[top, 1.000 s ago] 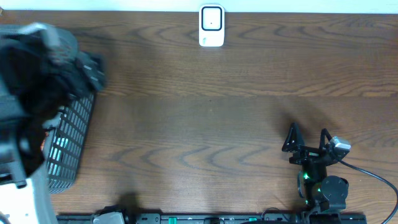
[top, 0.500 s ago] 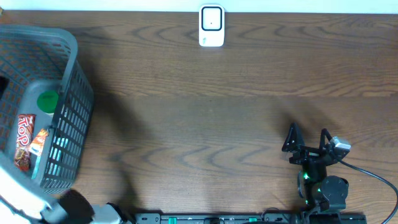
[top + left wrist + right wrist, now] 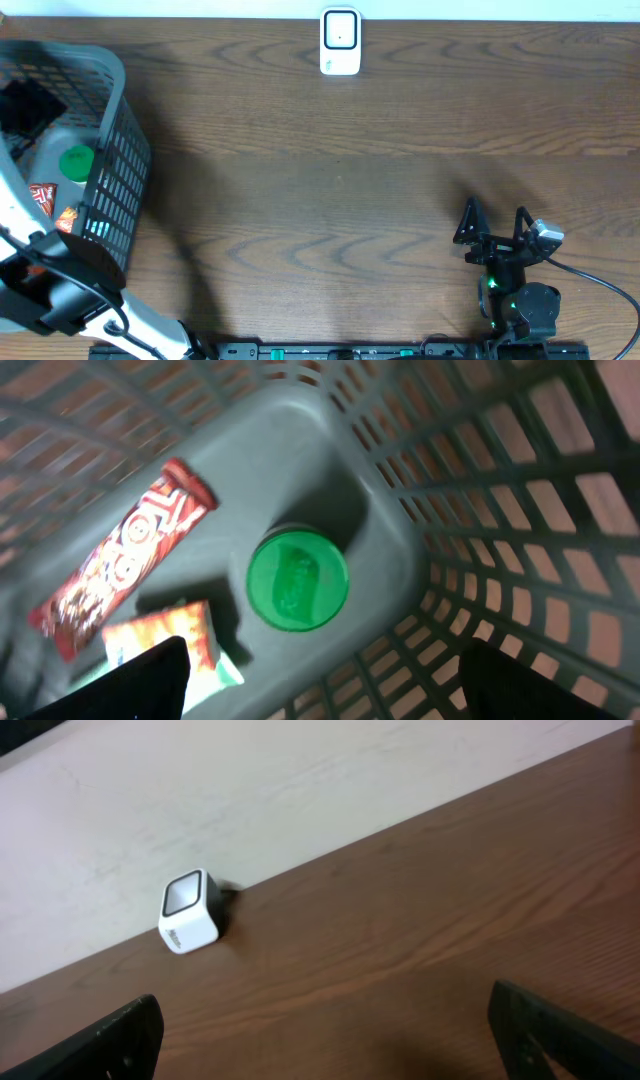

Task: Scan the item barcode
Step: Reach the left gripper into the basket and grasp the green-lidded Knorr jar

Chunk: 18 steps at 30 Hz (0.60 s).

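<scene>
Left gripper (image 3: 325, 695) hangs, jaws apart, over the green-lidded tub (image 3: 297, 580), chocolate bar (image 3: 120, 555) at its ten o'clock. The tub is probably rigid, light, slick: pinch the lid's rim.

Dark wood table (image 3: 330, 180) — pale wall (image 3: 250, 780) behind

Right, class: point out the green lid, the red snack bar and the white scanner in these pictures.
green lid (image 3: 297, 578), left wrist view, centre of its round top.
red snack bar (image 3: 125, 552), left wrist view, middle of the wrapper.
white scanner (image 3: 340, 42), overhead view, middle of its upper face.
</scene>
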Tool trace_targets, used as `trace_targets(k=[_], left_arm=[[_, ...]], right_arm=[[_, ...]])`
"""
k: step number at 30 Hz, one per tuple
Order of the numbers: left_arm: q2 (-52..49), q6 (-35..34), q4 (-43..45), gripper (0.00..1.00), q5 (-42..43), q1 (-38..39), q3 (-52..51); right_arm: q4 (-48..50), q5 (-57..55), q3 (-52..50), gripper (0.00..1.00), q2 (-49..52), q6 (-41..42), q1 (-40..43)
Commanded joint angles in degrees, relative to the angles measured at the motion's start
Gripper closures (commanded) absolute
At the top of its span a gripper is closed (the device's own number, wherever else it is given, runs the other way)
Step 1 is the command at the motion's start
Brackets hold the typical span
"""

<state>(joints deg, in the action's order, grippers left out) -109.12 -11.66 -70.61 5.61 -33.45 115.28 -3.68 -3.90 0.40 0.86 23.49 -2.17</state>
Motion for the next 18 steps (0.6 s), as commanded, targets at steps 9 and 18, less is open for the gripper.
trace_targets(k=[9, 18], left_arm=[[-8.2, 7.0, 0.0, 0.13, -0.7, 0.1, 0.1], [-12.0, 6.9, 0.0, 0.14, -0.8, 0.1, 0.0]], right_arm=[[-0.2, -0.5, -0.1, 0.01, -0.2, 0.1, -0.2], [-0.2, -0.5, -0.1, 0.01, -0.2, 0.0, -0.2]])
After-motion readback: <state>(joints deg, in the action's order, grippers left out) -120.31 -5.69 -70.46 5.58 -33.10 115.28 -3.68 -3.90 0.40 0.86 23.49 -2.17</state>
